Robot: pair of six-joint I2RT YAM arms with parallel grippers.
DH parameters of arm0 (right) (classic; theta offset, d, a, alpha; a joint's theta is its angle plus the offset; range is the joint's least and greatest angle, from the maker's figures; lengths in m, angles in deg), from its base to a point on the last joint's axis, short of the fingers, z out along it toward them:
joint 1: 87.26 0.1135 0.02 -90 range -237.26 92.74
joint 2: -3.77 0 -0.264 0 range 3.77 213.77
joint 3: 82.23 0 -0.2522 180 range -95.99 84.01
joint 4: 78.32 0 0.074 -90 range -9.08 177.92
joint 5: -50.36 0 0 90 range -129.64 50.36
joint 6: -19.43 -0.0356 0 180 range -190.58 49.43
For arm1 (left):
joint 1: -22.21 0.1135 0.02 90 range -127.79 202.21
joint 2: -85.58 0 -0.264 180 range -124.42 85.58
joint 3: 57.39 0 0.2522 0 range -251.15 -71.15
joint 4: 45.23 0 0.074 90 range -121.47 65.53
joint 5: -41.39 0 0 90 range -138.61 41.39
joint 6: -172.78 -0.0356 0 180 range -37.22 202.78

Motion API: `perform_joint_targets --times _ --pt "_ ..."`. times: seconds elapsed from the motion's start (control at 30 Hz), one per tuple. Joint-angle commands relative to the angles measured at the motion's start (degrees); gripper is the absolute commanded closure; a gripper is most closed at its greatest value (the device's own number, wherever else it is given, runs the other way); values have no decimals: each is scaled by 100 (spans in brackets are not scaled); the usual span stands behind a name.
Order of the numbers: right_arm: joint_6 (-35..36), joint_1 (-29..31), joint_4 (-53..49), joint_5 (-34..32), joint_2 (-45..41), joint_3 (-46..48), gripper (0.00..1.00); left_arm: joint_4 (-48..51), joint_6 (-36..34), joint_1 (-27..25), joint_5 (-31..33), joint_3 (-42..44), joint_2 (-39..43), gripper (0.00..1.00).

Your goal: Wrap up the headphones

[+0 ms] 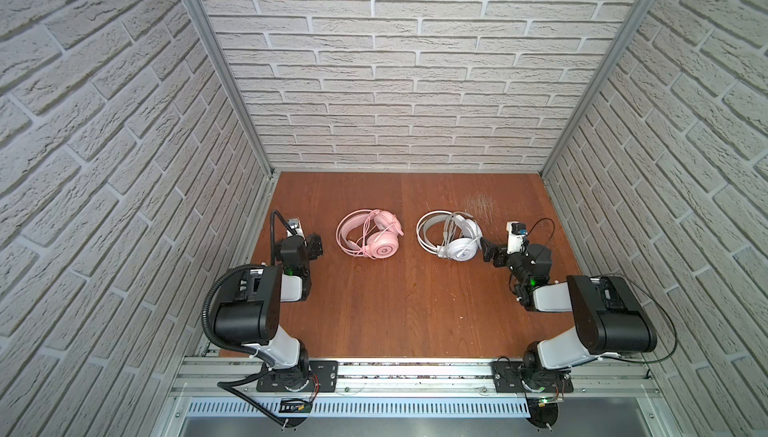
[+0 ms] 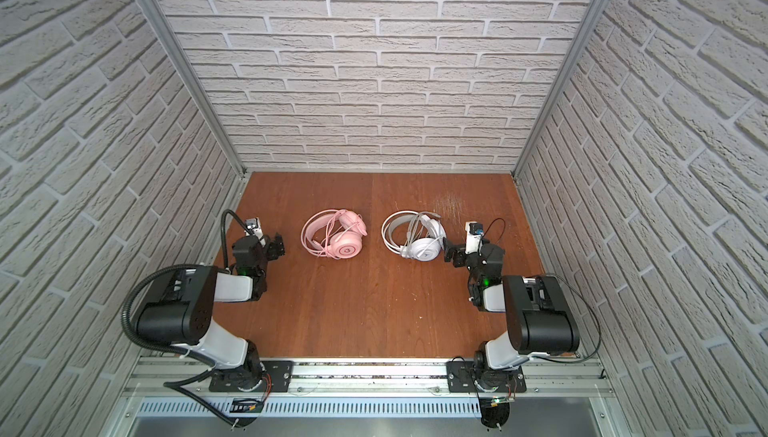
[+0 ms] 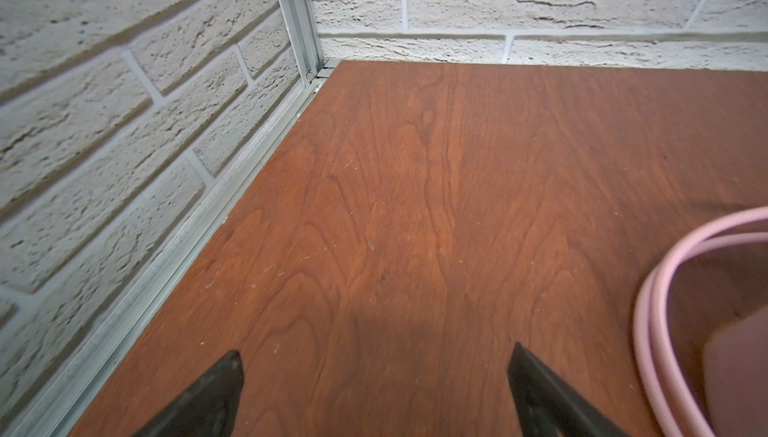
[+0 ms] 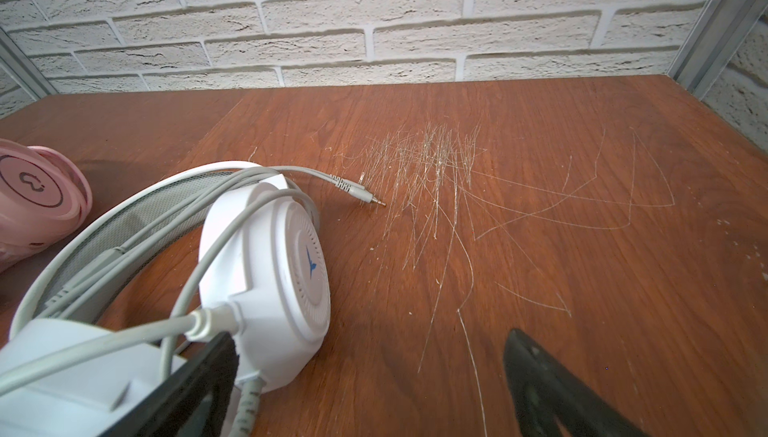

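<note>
Pink headphones [image 1: 370, 234] and white headphones [image 1: 451, 233] lie side by side mid-tabletop [image 1: 390, 310], cords looped over them. Left gripper [image 1: 316, 244] and right gripper [image 1: 490, 253]: jaws spread wide, holding nothing, each beside its nearest headset.

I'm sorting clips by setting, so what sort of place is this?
Most likely a robot test cell, not a home: a wooden table boxed in by brick-patterned wall panels on an aluminium frame, with two arms bolted to a front rail.
</note>
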Motion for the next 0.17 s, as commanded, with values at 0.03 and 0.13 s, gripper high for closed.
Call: perform_joint_targets --times 0.03,0.13 --pt "54 40 130 -6 -45 -101 0 -382 36 42 -33 37 -8 2" --pt "53 40 124 -11 -45 -100 0 -382 27 48 -27 38 -5 2"
